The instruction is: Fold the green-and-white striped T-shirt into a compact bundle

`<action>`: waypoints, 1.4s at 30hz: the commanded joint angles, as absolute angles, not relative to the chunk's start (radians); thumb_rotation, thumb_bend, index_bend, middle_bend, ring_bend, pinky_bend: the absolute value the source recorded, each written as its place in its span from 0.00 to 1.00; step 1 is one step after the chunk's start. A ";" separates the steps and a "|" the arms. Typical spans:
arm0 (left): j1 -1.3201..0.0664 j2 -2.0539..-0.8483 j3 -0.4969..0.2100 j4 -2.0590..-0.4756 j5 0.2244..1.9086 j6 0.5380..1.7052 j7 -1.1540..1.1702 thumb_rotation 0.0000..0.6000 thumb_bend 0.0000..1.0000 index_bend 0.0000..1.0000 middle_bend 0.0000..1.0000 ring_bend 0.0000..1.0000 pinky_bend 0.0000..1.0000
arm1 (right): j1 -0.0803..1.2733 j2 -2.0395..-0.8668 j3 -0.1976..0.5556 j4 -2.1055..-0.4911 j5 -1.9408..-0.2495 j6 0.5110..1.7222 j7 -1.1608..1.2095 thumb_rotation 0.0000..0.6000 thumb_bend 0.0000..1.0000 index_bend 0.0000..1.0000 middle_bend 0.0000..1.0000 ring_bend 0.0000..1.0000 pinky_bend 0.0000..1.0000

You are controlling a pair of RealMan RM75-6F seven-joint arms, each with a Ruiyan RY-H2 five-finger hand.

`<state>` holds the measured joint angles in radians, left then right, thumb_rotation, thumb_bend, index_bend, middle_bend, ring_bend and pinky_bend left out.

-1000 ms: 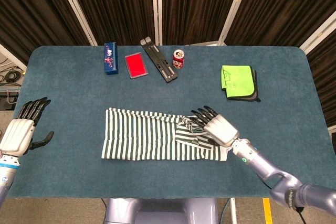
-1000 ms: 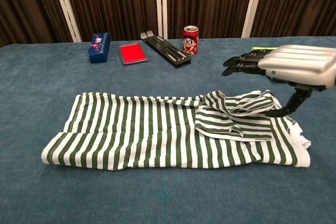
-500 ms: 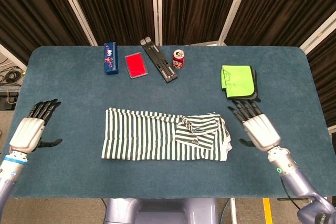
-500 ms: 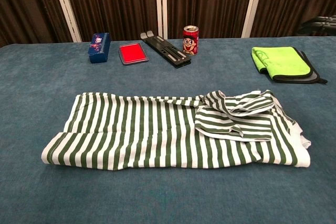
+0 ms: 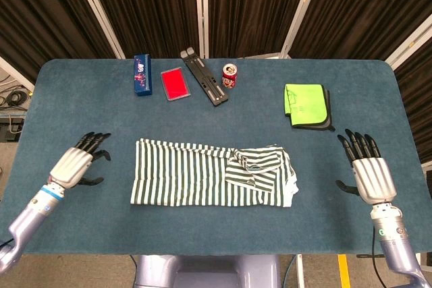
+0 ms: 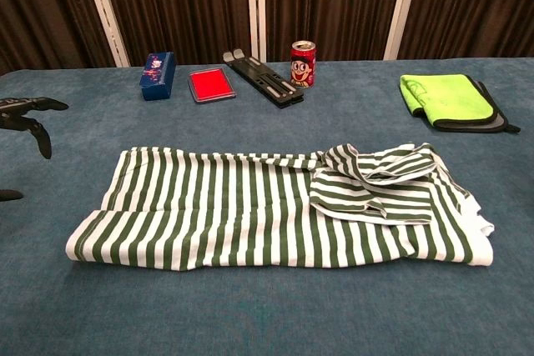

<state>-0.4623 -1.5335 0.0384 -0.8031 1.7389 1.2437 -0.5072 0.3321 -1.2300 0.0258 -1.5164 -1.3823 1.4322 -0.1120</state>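
The right hand [image 5: 369, 175] has let go and pulled well right of the striped T-shirt [image 5: 212, 173], fingers spread and empty. The left hand [image 5: 73, 165] moves in beside the shirt's left edge, also spread and empty. One sleeve folded; the left end looks next.

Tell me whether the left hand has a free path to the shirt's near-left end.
Probably yes. The left hand hovers open just beside the striped T-shirt, with only bare table between them.
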 commanded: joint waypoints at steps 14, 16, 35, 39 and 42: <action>-0.586 -1.725 0.129 -0.489 1.852 1.281 -0.593 1.00 0.35 0.43 0.00 0.00 0.00 | 0.283 -1.231 0.061 -1.529 -1.395 1.485 -0.129 1.00 0.00 0.00 0.00 0.00 0.00; -0.596 -1.738 0.142 -0.463 1.862 1.277 -0.591 1.00 0.35 0.43 0.00 0.00 0.00 | 0.281 -1.232 0.064 -1.527 -1.394 1.481 -0.126 1.00 0.00 0.00 0.00 0.00 0.00; -0.623 -1.834 0.208 -0.299 1.869 1.281 -0.601 1.00 0.34 0.42 0.00 0.00 0.00 | 0.263 -1.233 0.097 -1.517 -1.408 1.464 -0.110 1.00 0.00 0.00 0.00 0.00 0.00; -0.628 -1.845 0.215 -0.287 1.864 1.273 -0.600 1.00 0.34 0.42 0.00 0.00 0.00 | 0.259 -1.232 0.103 -1.518 -1.411 1.464 -0.108 1.00 0.00 0.00 0.00 0.00 0.00; -0.630 -1.856 0.216 -0.280 1.856 1.266 -0.600 1.00 0.34 0.42 0.00 0.00 0.00 | 0.256 -1.230 0.108 -1.520 -1.413 1.463 -0.104 1.00 0.00 0.00 0.00 0.00 0.00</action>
